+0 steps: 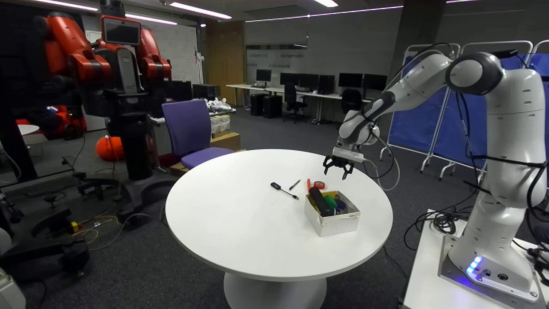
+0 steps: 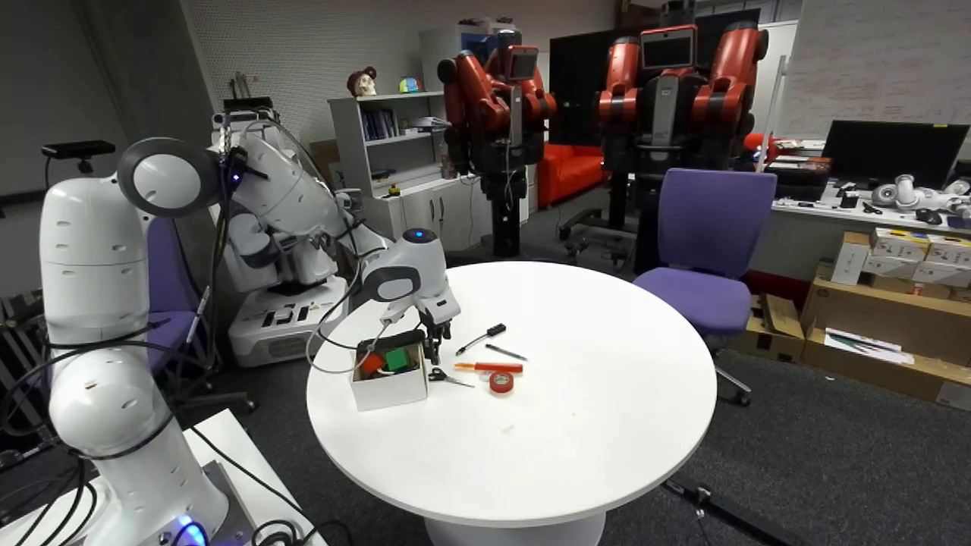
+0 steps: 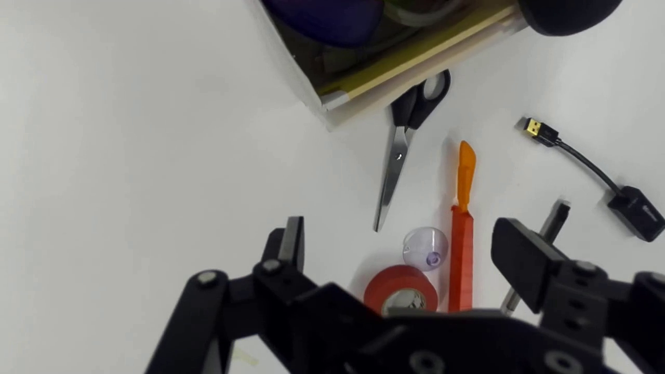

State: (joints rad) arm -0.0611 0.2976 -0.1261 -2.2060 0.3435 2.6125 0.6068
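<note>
Across the lower part of the wrist view the gripper is released, its fingers spread wide. On the round white table beneath, around lower centre, lie one red tape roll, one clear suction cup and one red-and-orange stick-like tool, with one pen at lower right. Further off come one pair of scissors, one black USB adapter at the right edge and one filled white box at the top. Beyond, an exterior view shows dark carpet, two purple chairs, left and right, and two red robots in the upper part.
</note>
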